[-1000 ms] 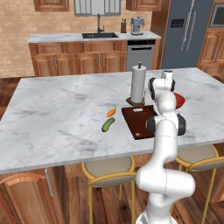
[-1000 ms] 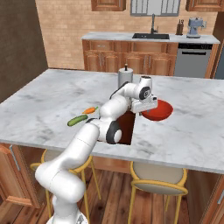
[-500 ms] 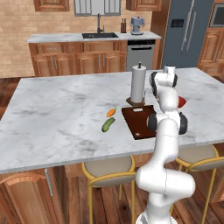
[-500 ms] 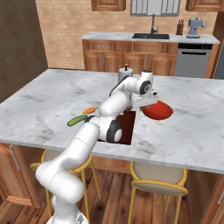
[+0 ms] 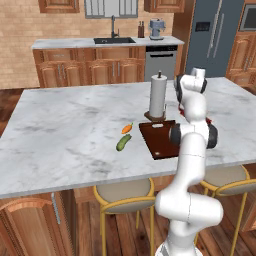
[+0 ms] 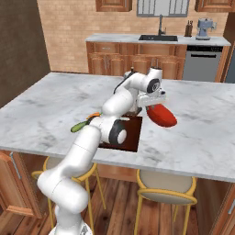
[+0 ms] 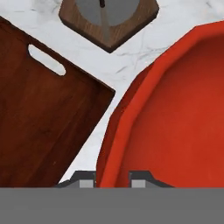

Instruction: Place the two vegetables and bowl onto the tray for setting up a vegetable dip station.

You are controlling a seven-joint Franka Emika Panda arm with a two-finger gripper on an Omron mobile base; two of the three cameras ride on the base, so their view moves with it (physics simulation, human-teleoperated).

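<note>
- Gripper [image 7: 112, 177] of the white arm has its jaws narrowed onto the rim of the round shallow bright red bowl [image 6: 161, 115]; in the hand view one dark tip sits on each side of the rim.
- Bowl hangs tilted in the right base view, raised off the white marble counter [image 5: 70, 125], just to the right of the board.
- Flat dark reddish-brown rectangular wooden tray [image 5: 159, 137] lies on the counter; its top is bare. In the hand view a pale slot-shaped handle cut-out [image 7: 46, 59] shows near one end of it.
- Hand view: tray edge and bowl rim are near each other but apart, with a strip of marble between them.
- Small orange tapered carrot [image 5: 127, 128] lies on the counter to the left of the tray, apart from it.
- Small dark green stubby cucumber [image 5: 123, 143] lies just beside the carrot, nearer the front edge of the counter; whether the two touch cannot be told.
- White paper-towel roll on a dark wooden stand [image 5: 157, 97] stands upright just behind the tray's far end.
- Writing, labels, brands: none legible on any object at this resolution.
</note>
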